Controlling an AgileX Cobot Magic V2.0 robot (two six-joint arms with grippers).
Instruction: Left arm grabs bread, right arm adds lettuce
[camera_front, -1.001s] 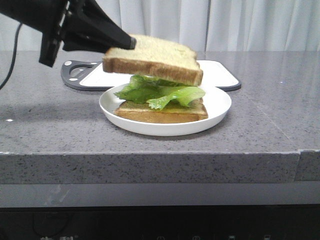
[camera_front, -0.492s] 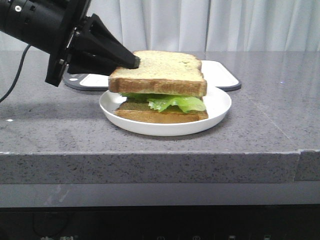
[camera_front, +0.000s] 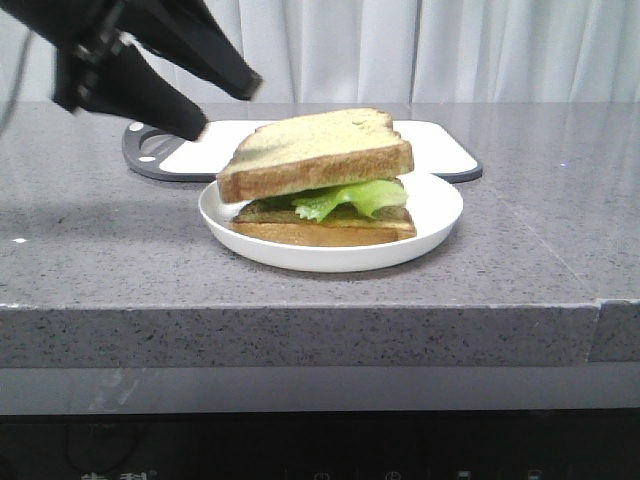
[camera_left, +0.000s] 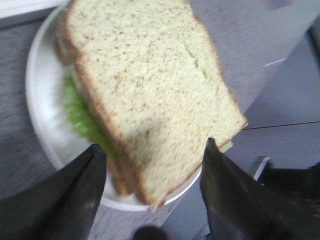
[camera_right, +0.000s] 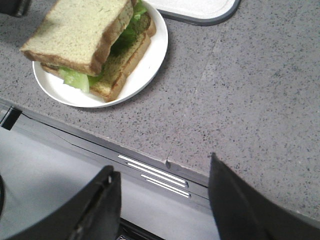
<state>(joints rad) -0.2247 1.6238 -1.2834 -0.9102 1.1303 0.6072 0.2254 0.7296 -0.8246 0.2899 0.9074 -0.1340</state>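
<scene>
Front view puts the left pincer (camera_front: 205, 105) in the upper left of the frame, its two black fingers spread wide with nothing between them, up and off to the left of the bread (camera_front: 315, 155). You can see that thick slice lying on top of the lettuce (camera_front: 355, 197), tilted so its right side sits higher, with a thinner bottom slice (camera_front: 325, 228) under the leaf and all of it stacked on the white plate (camera_front: 435, 215) in the centre of the frame. The plate rests on the grey desk (camera_front: 520, 250), and a cutting board (camera_front: 440, 150) lies just behind it. In the left wrist view the same pincer (camera_left: 152, 150) shows its finger tips at the lower edge with the bread's near corner lying between them and no contact that you can make out. The right wrist view shows the right pincer (camera_right: 162, 175) also wide apart and holding nothing, over the desk's front edge, with the sandwich in the upper left of that frame. Judge the task as essentially finished: bread placed, lettuce in, the release step in hand. Your next move calls for lifting the left arm clear without brushing the tilted slice, since it looks loosely seated and a nudge could slide it off the leaf.
</scene>
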